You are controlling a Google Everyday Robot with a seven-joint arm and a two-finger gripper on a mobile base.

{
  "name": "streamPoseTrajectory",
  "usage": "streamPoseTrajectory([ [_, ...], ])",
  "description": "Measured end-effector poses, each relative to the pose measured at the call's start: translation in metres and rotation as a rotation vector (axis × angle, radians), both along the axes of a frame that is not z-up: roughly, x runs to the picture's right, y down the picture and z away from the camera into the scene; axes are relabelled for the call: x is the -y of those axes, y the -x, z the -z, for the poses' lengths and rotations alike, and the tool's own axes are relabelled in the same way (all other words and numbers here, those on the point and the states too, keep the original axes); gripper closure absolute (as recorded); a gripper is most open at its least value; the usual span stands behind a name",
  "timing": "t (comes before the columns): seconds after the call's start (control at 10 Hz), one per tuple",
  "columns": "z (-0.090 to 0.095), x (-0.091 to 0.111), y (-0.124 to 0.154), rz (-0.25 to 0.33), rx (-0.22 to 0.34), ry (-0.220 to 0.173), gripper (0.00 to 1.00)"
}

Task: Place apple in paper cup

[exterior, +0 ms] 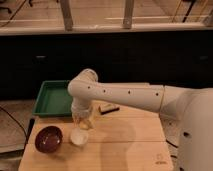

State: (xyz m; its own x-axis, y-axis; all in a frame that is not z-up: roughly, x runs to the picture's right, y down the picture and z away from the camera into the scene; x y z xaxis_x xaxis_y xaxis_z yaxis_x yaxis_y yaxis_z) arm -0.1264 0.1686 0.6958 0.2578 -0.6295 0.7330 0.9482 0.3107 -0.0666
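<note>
Apple (85, 123): a pale tan patch at the tip of the gripper (83, 124), which hangs from the downturned wrist just behind and slightly right of the cup (78, 137). The claw is shut; whether it clasps the apple cannot be told. Cup: white, upright, on the front-left part of the table (130, 145). Bowl (48, 138): maroon, just left of the cup, near the table's left edge. Tray (54, 97): green, at the back-left corner. Small dark item (108, 108): right of the wrist. Bare wood runs from the cup to the right edge.
</note>
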Motion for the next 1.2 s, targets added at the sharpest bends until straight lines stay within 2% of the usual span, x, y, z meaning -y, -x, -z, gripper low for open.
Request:
streamPoseTrajectory([
  [0.4,0.013,-0.009,0.007,0.028,0.033,0.012,0.99],
  [0.7,0.021,-0.015,0.013,0.056,0.059,0.016,0.73],
  [0.9,0.025,-0.017,0.014,0.068,0.066,0.018,0.51],
  [1.1,0.027,-0.019,0.014,0.075,0.067,0.021,0.35],
  [1.2,0.028,-0.02,0.015,0.08,0.07,0.022,0.23],
])
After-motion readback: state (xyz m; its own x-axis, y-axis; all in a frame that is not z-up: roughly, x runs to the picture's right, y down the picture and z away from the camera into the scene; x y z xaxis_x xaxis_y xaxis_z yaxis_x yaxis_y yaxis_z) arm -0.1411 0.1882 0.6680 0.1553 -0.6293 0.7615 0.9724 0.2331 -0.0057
